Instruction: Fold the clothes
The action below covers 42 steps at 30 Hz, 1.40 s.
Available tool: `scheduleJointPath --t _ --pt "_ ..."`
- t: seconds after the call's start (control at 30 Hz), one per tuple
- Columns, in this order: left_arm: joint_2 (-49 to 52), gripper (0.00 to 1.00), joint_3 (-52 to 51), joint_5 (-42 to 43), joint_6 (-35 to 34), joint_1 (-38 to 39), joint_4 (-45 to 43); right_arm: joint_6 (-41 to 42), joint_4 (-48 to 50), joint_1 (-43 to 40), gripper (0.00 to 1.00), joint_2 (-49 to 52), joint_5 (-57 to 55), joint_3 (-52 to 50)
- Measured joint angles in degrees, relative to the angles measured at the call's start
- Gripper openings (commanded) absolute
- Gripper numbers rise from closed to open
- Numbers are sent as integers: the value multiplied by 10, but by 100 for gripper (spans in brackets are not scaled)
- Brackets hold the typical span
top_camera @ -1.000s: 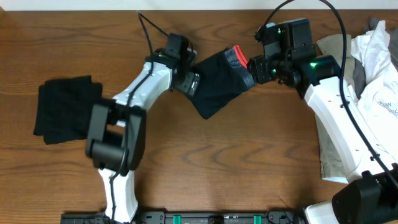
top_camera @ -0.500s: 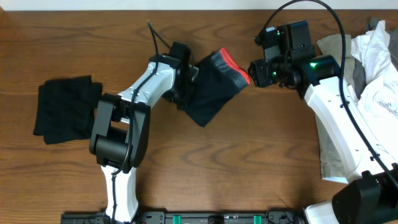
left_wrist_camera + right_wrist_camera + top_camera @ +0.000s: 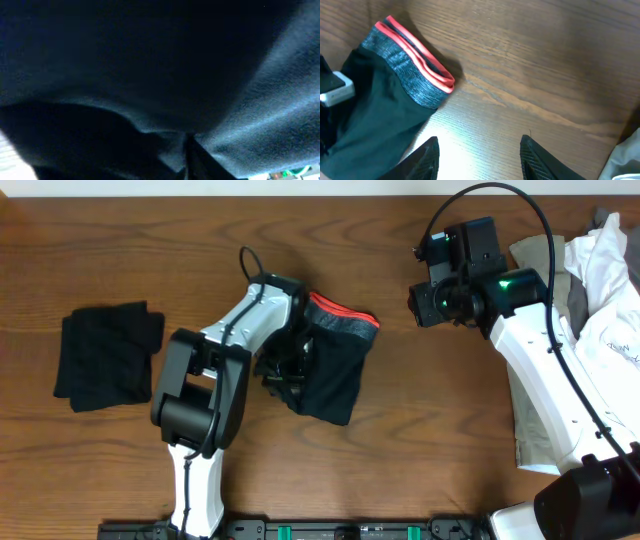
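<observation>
We find the dark trousers (image 3: 335, 365) bunched mid-table, waistband (image 3: 340, 320) at the far end and length running nearward, our left gripper (image 3: 284, 372) buried in their left edge, its hold impossible to tell, while our right gripper (image 3: 479, 141) hangs part-open and empty off to their right.

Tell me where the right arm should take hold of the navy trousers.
Grip the navy trousers at the right-hand corner of the grey, red-edged waistband, probably bringing the right gripper in from the right with open jaws. That corner lies flat, stacked thick, faces the gripper, and the left gripper crowds the opposite edge.
</observation>
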<state>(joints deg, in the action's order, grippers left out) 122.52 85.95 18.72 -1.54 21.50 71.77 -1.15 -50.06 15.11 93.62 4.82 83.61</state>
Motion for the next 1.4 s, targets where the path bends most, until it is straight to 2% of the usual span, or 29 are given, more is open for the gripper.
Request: scheduleJointPath --t 0.27,0.33,0.37,0.43,0.6,0.87,1.2,1.4 --pt "-27 48 0 6 -5 5 3 0 -3 0 51 0 -8 0" --pt "-60 76 0 6 -9 5 3 0 -3 0 51 0 -9 0" --pt "-79 80 0 7 -12 5 4 0 -3 0 51 0 -10 0" --pt "-123 81 1 6 -20 5 5 0 -3 0 51 0 -10 0" --pt "-199 91 3 -32 -27 5 -16 0 -5 -3 51 0 -12 0" --pt "-184 98 3 -99 -18 3 -142 0 -12 -3 51 0 -13 0" --pt "-106 100 3 -113 36 -30 -198 0 -19 -3 51 0 -15 0" --pt "-77 98 3 -78 73 -45 -225 1 -20 -3 51 0 -15 0"
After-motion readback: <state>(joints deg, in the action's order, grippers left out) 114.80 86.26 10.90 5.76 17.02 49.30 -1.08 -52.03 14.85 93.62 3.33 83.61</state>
